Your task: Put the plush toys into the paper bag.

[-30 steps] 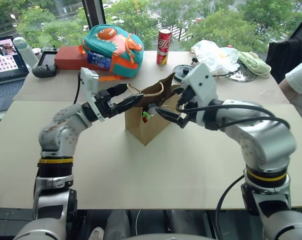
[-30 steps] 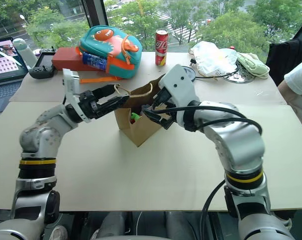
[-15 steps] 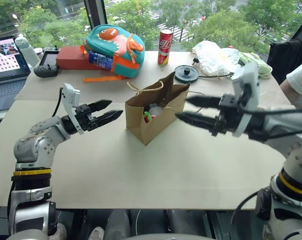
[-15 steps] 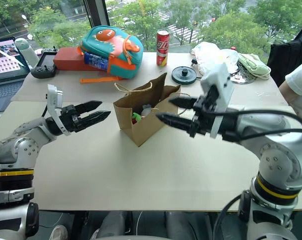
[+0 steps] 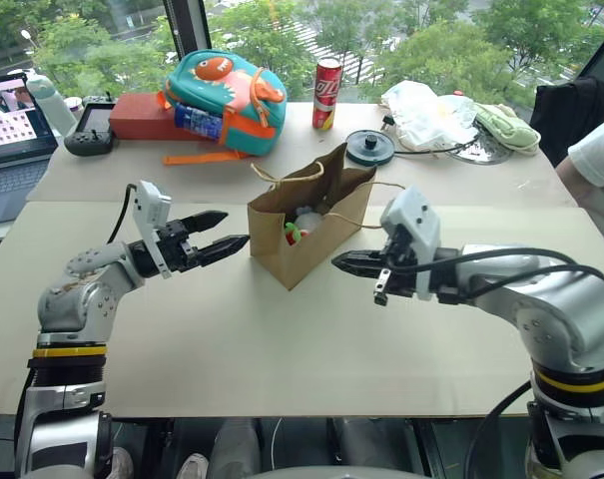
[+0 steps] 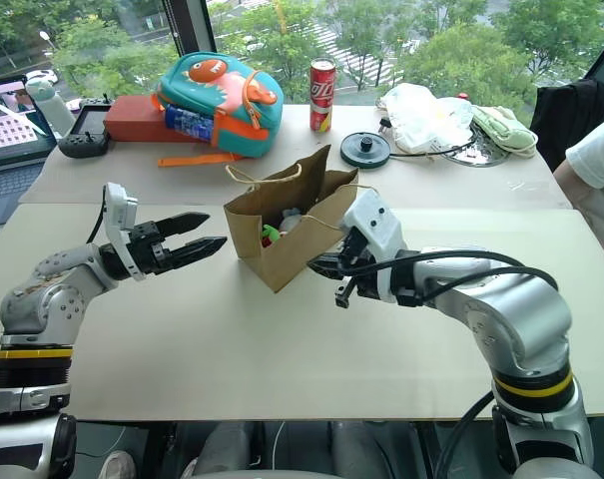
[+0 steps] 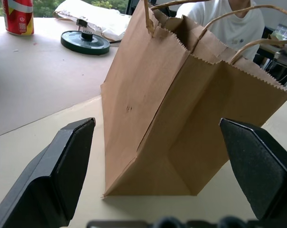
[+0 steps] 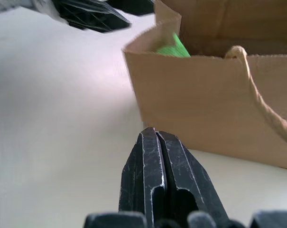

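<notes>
The brown paper bag (image 5: 306, 239) stands upright and open-mouthed at the middle of the table. Inside it lie the plush toys: the red chili with its green stem (image 5: 292, 236) and a pale fluffy one (image 5: 308, 219). My left gripper (image 5: 232, 228) hovers level just left of the bag, open and empty; in the left wrist view its fingers (image 7: 62, 166) flank the bag (image 7: 181, 109) without touching it. My right gripper (image 5: 339, 262) is shut and empty, low beside the bag's right front. The right wrist view has the shut tips (image 8: 152, 135) short of the bag wall (image 8: 205, 104), with the green stem (image 8: 171, 46) above the rim.
At the table's far side are a teal backpack (image 5: 227, 95), a red can (image 5: 327, 92), a black disc (image 5: 369, 147) and a white plastic bag (image 5: 421, 105). A laptop (image 5: 12, 130) sits at far left. A person's white sleeve (image 5: 596, 150) is at the right edge.
Both grippers have left the bag's mouth. The left one drew back to the bag's left and stays open. The right one closed, dropped lower and came in next to the bag.
</notes>
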Available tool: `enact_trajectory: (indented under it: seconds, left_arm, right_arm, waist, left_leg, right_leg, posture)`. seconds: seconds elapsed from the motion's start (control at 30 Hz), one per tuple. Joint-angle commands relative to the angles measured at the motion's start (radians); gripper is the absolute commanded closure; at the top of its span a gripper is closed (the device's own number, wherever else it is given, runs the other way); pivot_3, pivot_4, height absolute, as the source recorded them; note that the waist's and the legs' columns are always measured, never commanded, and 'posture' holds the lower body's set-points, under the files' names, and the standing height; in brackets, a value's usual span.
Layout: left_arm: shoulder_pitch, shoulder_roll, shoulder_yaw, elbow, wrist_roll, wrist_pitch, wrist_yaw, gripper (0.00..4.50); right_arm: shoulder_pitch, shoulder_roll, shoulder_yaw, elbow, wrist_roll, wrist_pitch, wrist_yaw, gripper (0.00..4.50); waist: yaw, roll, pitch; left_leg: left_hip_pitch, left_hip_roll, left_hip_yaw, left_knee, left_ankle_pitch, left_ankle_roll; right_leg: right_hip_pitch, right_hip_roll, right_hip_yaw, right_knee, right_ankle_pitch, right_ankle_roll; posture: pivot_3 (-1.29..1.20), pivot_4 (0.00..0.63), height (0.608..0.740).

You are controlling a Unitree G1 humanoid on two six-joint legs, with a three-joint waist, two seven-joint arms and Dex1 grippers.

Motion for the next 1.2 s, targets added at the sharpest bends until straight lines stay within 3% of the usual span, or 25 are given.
enact_trajectory:
  seconds: [0.03,0.23,0.6,1.2]
  left_arm:
    - [-0.044,-0.021,-0.049,0.013,0.043,-0.07,-0.029,0.0]
    - [-0.075,-0.072,-0.108,0.033,0.089,-0.137,-0.037,0.0]
    - [0.017,-0.087,-0.159,-0.086,0.108,-0.14,-0.026,0.0]
    - [-0.01,-0.257,-0.191,-0.037,0.254,-0.237,0.205,0.0]
  right_arm:
    - [-0.083,0.051,0.079,0.091,-0.096,-0.085,-0.048,4.48]
    - [-0.159,0.103,0.142,0.191,-0.179,-0.143,-0.065,4.48]
    - [-0.212,0.195,0.154,0.257,-0.241,-0.143,-0.097,4.48]
    - [-0.222,0.234,0.151,0.277,-0.285,-0.145,-0.095,4.48]
  waist:
    - [0.0,0.0,0.0]
    - [0.001,0.0,0.0]
    - [0.0,0.0,0.0]
    - [0.001,0.0,0.0]
  left_leg:
    - [0.0,0.0,0.0,0.0,0.0,0.0]
    - [-0.002,0.0,0.0,0.0,0.0,0.0]
    - [-0.003,0.0,0.0,0.0,0.0,0.0]
    - [-0.003,0.0,0.0,0.0,0.0,0.0]
  right_leg:
    - [0.0,0.0,0.0,0.0,0.0,0.0]
    - [-0.001,0.0,0.0,0.0,0.0,0.0]
    - [-0.002,0.0,0.0,0.0,0.0,0.0]
    - [-0.002,0.0,0.0,0.001,0.0,0.0]
  posture:
    - [0.0,0.15,0.722]
    - [0.0,0.15,0.722]
    - [0.0,0.15,0.722]
    - [0.0,0.15,0.722]
